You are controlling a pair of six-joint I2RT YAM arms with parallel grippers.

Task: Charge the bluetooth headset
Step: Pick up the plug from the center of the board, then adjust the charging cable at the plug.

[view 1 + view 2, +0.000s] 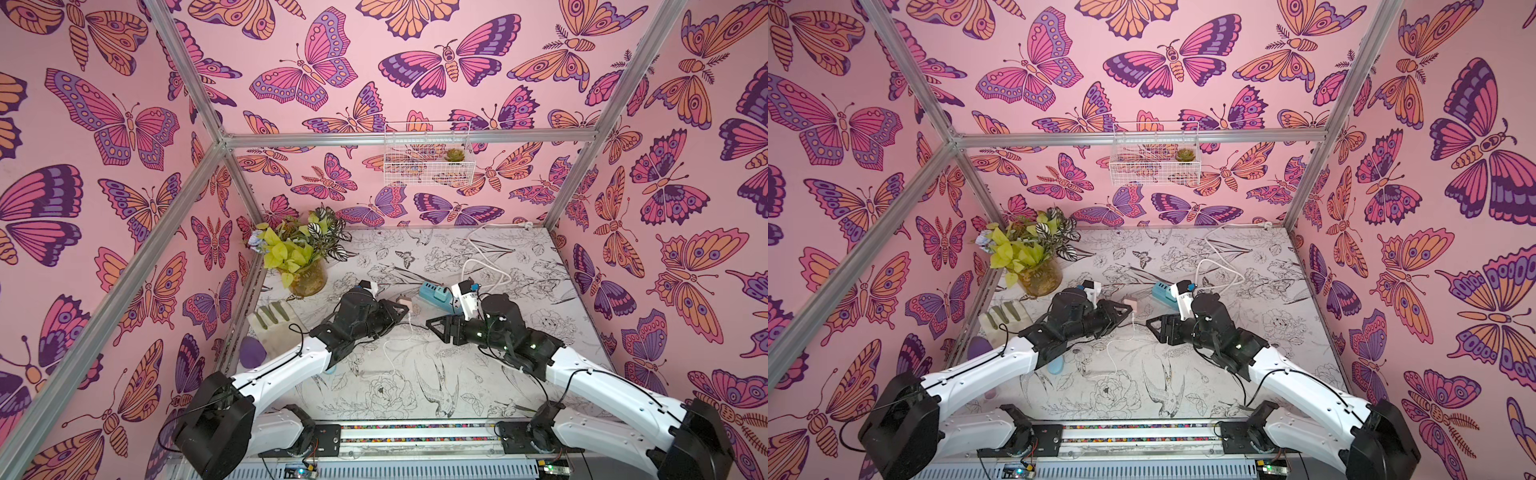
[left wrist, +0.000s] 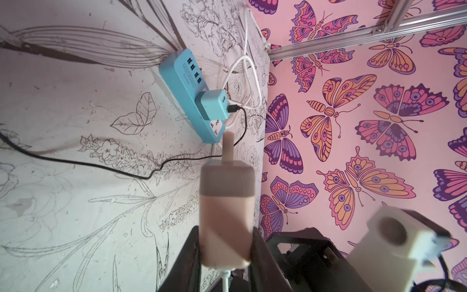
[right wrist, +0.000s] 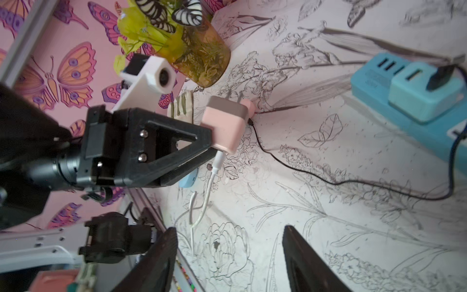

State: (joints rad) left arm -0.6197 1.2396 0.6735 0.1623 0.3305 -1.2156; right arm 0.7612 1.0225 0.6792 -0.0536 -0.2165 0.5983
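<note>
My left gripper (image 1: 405, 309) (image 2: 225, 235) is shut on a pink charger plug (image 1: 402, 300) (image 2: 225, 199) (image 3: 225, 126). It holds the plug above the table, prongs pointing toward the blue power strip (image 1: 436, 293) (image 2: 187, 91) (image 3: 404, 106). A white cable (image 1: 388, 353) (image 3: 202, 209) hangs from the plug down to the table. It leads toward a small light-blue rounded thing (image 1: 1055, 365) (image 3: 189, 180) mostly hidden under my left arm; I cannot tell whether this is the bluetooth headset. My right gripper (image 1: 434, 330) (image 3: 230, 228) is open and empty, just right of the plug.
A teal adapter (image 2: 212, 105) with a black cable (image 2: 101, 165) sits in the strip; the strip's white cord (image 1: 486, 266) loops behind. A plant vase (image 1: 307, 278), a grooved beige stand (image 1: 272, 320) and a purple thing (image 1: 251, 351) stand at the left. A wire basket (image 1: 428, 153) hangs on the back wall.
</note>
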